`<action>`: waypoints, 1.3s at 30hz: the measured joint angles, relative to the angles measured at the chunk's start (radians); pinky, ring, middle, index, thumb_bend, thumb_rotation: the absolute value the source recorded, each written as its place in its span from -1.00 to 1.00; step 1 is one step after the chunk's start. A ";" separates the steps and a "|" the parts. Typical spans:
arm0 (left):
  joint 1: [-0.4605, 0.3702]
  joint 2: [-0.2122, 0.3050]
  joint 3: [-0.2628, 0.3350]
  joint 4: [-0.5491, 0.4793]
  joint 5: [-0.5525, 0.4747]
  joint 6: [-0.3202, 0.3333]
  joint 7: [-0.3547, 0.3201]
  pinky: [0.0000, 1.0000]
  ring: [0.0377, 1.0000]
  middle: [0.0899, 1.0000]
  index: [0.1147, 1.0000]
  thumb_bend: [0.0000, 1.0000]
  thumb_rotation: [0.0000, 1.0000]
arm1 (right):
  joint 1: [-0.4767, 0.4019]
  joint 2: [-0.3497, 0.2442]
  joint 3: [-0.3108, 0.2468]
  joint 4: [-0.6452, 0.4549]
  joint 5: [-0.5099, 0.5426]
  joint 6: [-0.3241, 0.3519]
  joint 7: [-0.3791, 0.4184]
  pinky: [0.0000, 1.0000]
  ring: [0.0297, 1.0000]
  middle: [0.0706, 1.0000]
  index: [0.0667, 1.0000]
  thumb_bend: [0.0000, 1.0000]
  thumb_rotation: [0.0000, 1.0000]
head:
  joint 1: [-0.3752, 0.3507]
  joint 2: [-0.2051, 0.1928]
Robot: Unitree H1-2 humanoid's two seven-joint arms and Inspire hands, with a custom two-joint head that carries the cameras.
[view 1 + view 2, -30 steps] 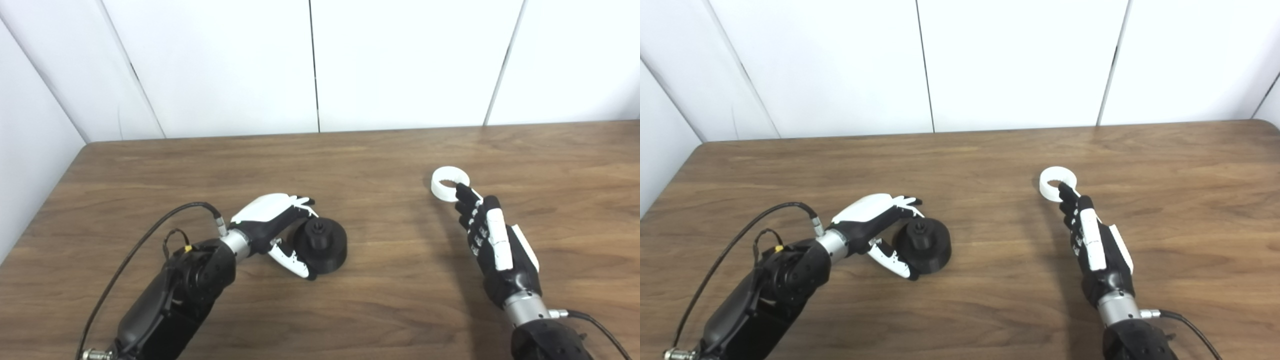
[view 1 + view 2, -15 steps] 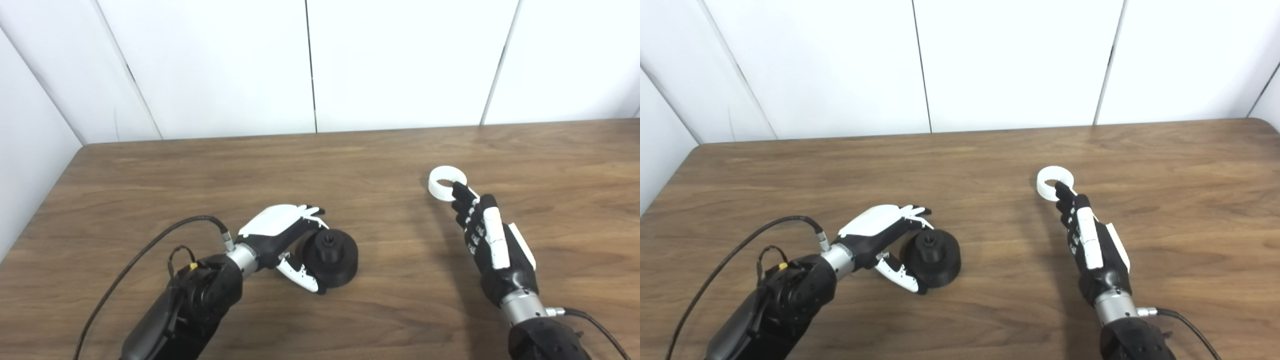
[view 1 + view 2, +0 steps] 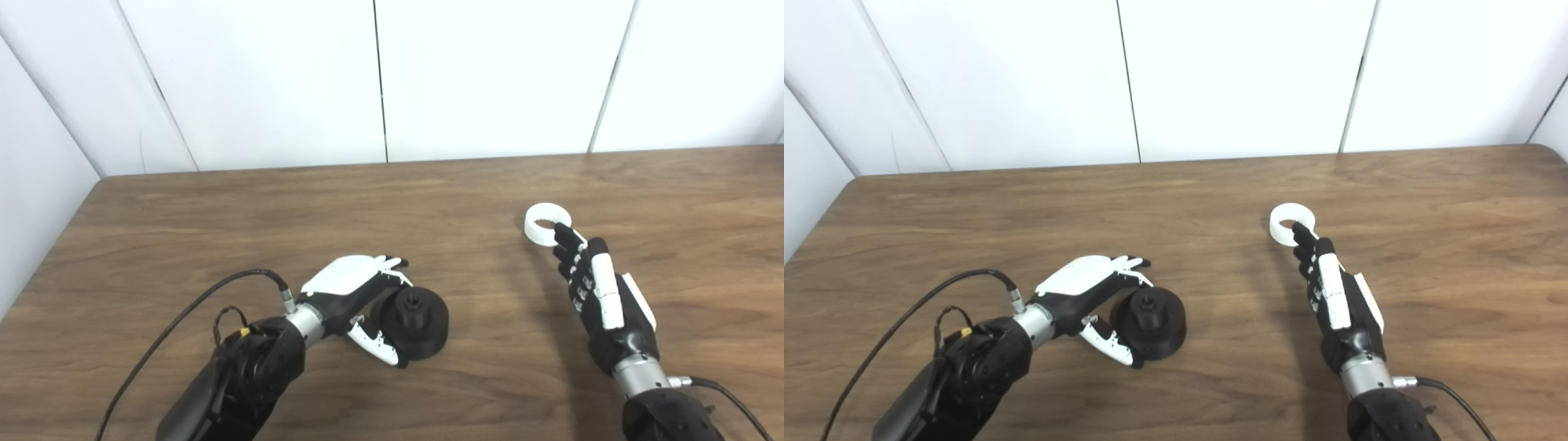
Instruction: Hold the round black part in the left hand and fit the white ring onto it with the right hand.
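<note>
We have two head cameras side by side, both looking down and forward over the wooden table (image 3: 429, 184) toward the white panelled wall (image 3: 490, 73). Both arms enter from the bottom edge. The views overlap almost fully; the right eye view sits slightly rightward, showing the table's far right corner (image 3: 1540, 147), while the left eye view shows more left wall.
</note>
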 measured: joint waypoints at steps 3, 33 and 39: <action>0.001 -0.001 0.000 0.000 0.000 -0.002 0.000 1.00 1.00 0.97 0.35 0.84 -0.48 | -0.001 -0.001 -0.002 0.000 -0.002 0.000 0.000 1.00 0.92 0.89 0.79 0.29 0.88 | 0.002 -0.002; 0.001 -0.011 0.004 0.000 -0.002 -0.010 -0.003 1.00 1.00 0.97 0.32 0.86 -0.51 | -0.319 -0.362 0.147 0.189 -0.476 0.063 0.056 0.88 0.98 0.89 0.50 0.73 -0.41 | -0.011 -0.011; 0.001 -0.015 0.004 0.001 -0.002 -0.014 -0.005 1.00 1.00 0.97 0.32 0.86 -0.52 | -0.443 -0.403 0.174 0.337 -0.548 0.078 0.079 1.00 1.00 0.95 0.45 0.78 -0.38 | -0.014 -0.014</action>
